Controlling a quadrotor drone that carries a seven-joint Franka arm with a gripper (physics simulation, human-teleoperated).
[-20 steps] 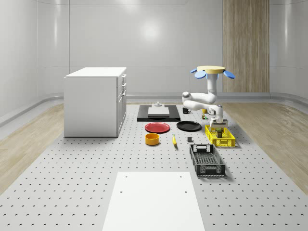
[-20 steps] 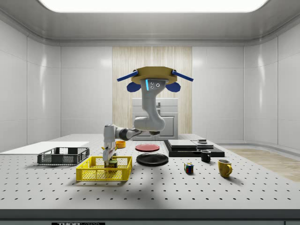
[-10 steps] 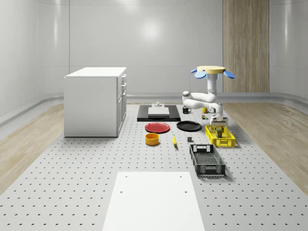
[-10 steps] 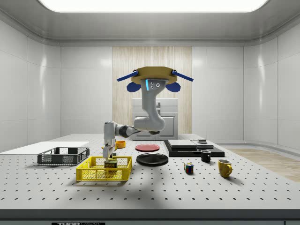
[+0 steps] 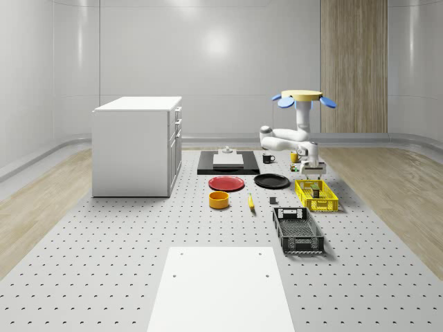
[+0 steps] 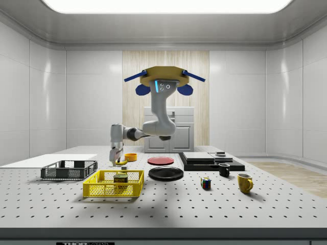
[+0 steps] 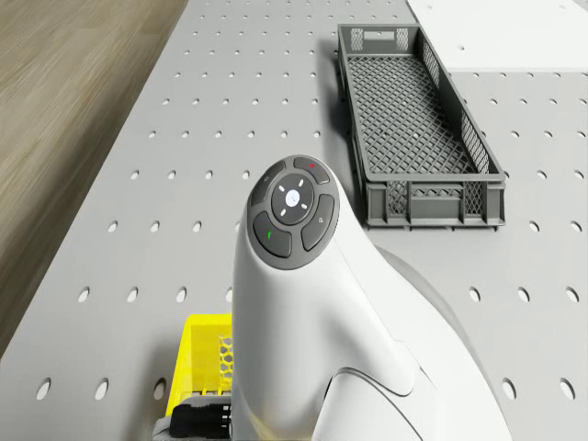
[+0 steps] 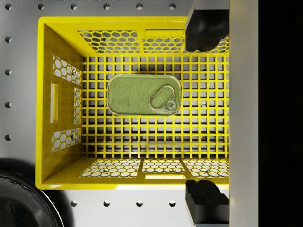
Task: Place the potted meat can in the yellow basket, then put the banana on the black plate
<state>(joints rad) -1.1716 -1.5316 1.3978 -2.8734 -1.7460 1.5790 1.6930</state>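
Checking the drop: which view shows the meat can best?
The wrist view: the meat can lies lid-up on the yellow basket floor. The side view shows its label through the mesh; the whole-scene view shows just a dark speck.

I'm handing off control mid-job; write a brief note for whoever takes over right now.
Gripper: open, empty, above the yellow mesh basket; the drone hovers beside it, over the table.
Potted meat can with green pull-tab lid: lying on the basket floor, released. First step done.
Small yellow banana: on the perforated table between the orange bowl and the grey crate, untouched.
Round black plate: bare.
Left: pick up the banana, set it on the plate.
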